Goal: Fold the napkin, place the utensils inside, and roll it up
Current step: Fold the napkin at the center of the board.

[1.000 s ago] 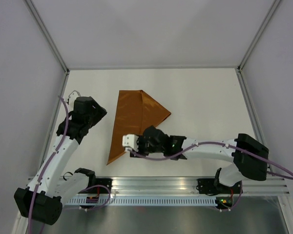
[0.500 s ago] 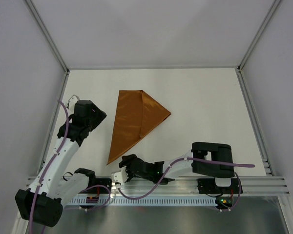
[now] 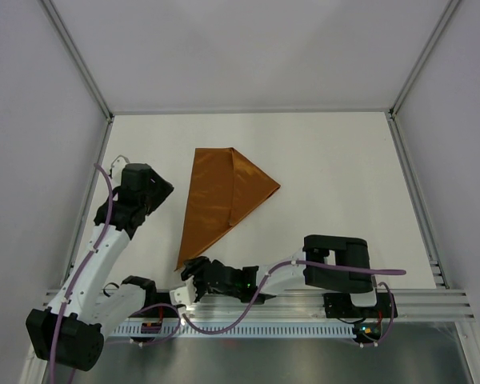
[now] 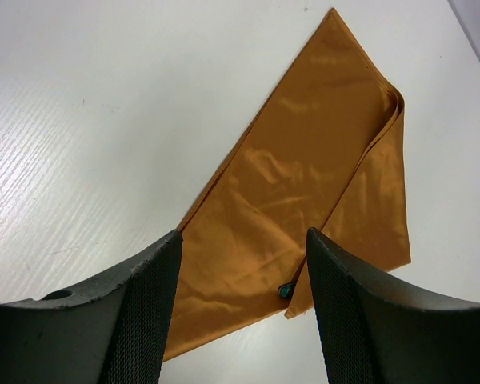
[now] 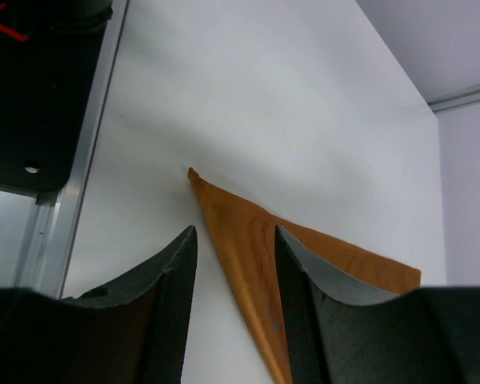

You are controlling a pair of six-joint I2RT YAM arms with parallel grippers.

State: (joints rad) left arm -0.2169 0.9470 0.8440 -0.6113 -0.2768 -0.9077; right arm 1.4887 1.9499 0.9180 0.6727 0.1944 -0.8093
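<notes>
At the bottom centre of the overhead view the right gripper (image 3: 194, 267) sits low, its jaws apart and holding nothing, just short of the near tip of the napkin (image 3: 222, 200). The cloth lies left of centre on the table (image 3: 336, 160), folded into a long, smooth rust-brown triangle with one flap overlapping. Further left, the left gripper (image 4: 242, 237) hovers wide open and empty. I'd judge the folding begun; a utensil's teal end peeks out from under the flap, and the rolling remains.

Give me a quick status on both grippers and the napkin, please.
Left gripper open, empty. Right gripper open, empty, by near tip of rust-brown folded fabric napkin, flat on table. One utensil's teal end visible at the flap's edge.
</notes>
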